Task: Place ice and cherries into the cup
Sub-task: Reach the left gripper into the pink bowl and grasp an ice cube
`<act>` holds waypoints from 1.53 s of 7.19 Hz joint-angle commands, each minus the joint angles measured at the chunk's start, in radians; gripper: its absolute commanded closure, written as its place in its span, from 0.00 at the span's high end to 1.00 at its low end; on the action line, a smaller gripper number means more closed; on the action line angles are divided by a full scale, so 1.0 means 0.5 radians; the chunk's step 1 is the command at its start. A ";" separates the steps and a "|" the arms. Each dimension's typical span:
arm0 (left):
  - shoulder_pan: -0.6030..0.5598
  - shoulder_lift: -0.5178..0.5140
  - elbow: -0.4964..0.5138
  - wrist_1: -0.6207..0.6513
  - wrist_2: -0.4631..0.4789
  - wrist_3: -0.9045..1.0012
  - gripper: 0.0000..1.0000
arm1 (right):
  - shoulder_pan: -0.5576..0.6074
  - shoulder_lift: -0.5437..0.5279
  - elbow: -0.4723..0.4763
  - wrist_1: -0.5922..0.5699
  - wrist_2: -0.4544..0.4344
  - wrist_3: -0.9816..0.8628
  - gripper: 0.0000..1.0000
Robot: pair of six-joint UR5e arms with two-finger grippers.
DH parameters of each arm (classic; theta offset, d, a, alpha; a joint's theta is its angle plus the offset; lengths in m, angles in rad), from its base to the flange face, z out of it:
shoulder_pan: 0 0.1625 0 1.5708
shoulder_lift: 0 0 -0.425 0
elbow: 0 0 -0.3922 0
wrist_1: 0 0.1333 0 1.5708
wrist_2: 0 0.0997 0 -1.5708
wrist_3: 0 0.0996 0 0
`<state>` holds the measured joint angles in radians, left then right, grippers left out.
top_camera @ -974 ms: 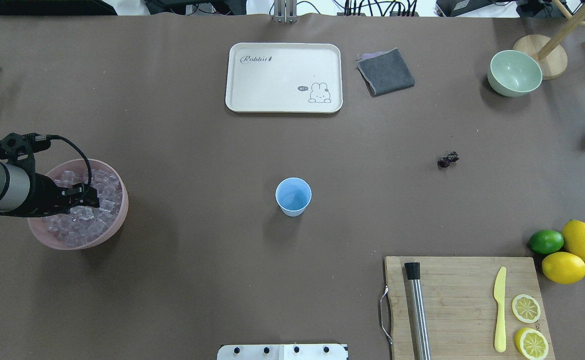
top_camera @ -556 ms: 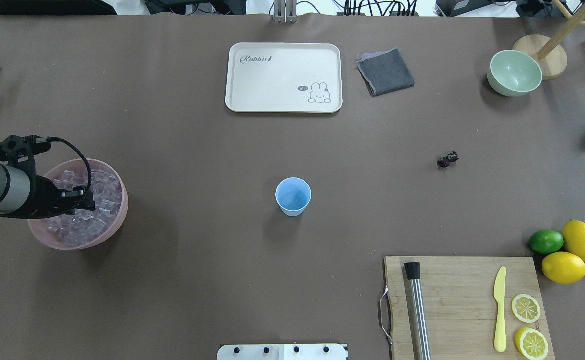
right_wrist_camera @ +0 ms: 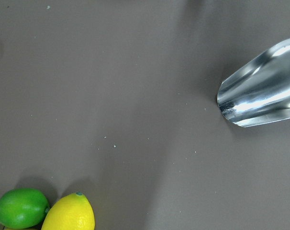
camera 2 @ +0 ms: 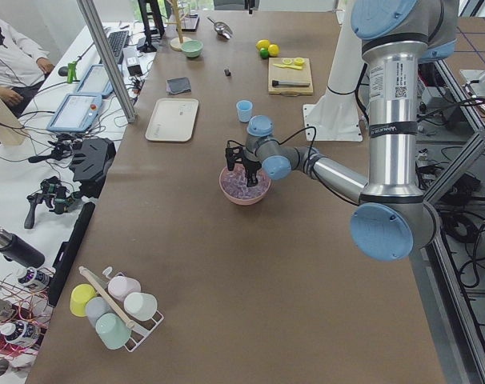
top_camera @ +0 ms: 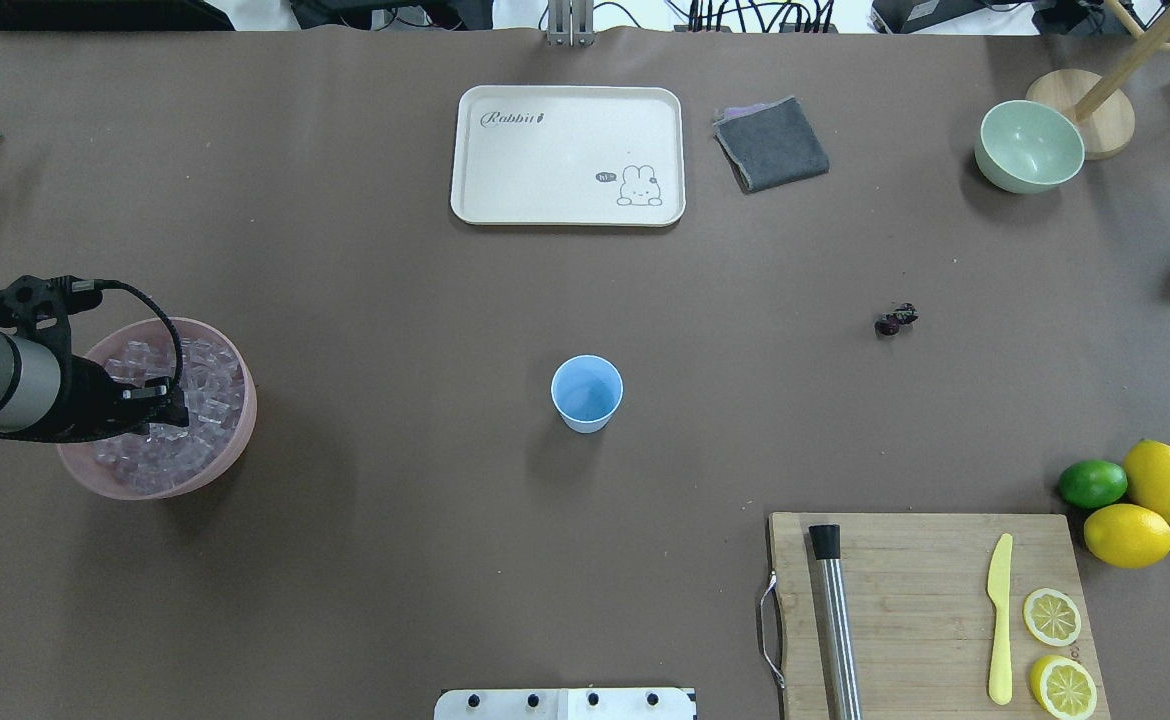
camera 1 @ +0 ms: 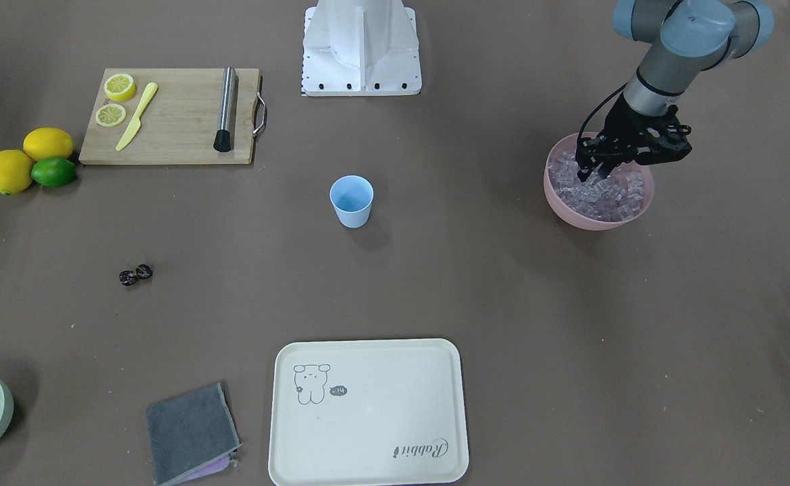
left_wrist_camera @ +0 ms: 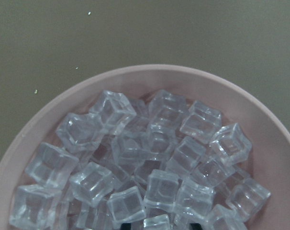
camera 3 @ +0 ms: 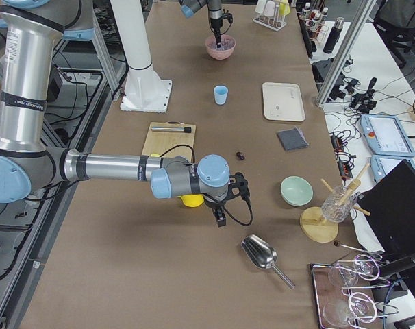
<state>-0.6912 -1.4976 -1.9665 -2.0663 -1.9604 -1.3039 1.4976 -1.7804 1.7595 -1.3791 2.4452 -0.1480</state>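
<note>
The light-blue cup (top_camera: pixel 586 392) stands upright and empty at the table's middle, also in the front view (camera 1: pixel 352 200). The dark cherries (top_camera: pixel 895 320) lie on the table to its right (camera 1: pixel 135 274). Clear ice cubes (left_wrist_camera: pixel 154 158) fill a pink bowl (top_camera: pixel 243 420) at the left. My left gripper (top_camera: pixel 167 405) is low among the ice (camera 1: pixel 611 196), jaws open, with a cube between the tips at the wrist view's bottom edge. My right gripper (camera 3: pixel 220 219) shows only in the right side view, near the lemons; its jaws are wide open.
A cream tray (top_camera: pixel 565 155), grey cloth (top_camera: pixel 771 143) and pale green bowl (top_camera: pixel 1029 146) lie at the far side. A cutting board (top_camera: pixel 905 600) with muddler, knife and lemon slices is near right, beside lemons (top_camera: pixel 1128 535) and lime (top_camera: pixel 1092 483). A metal scoop (right_wrist_camera: pixel 262 103) lies nearby.
My left gripper has moved a little to the left and lower into the ice in the pink bowl. Nothing else has moved.
</note>
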 commanded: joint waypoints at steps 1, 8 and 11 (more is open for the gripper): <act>0.002 0.001 0.000 0.000 0.000 0.000 0.47 | -0.004 -0.001 -0.003 0.000 0.000 0.002 0.99; 0.029 0.029 0.000 0.000 0.003 -0.037 0.28 | -0.010 -0.001 0.000 0.000 0.000 0.005 0.99; 0.008 0.026 -0.125 0.073 -0.018 -0.043 0.00 | -0.010 -0.001 0.000 0.000 0.000 0.005 0.99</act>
<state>-0.6787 -1.4840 -1.9884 -2.0558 -1.9630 -1.3246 1.4926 -1.7810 1.7595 -1.3791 2.4452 -0.1457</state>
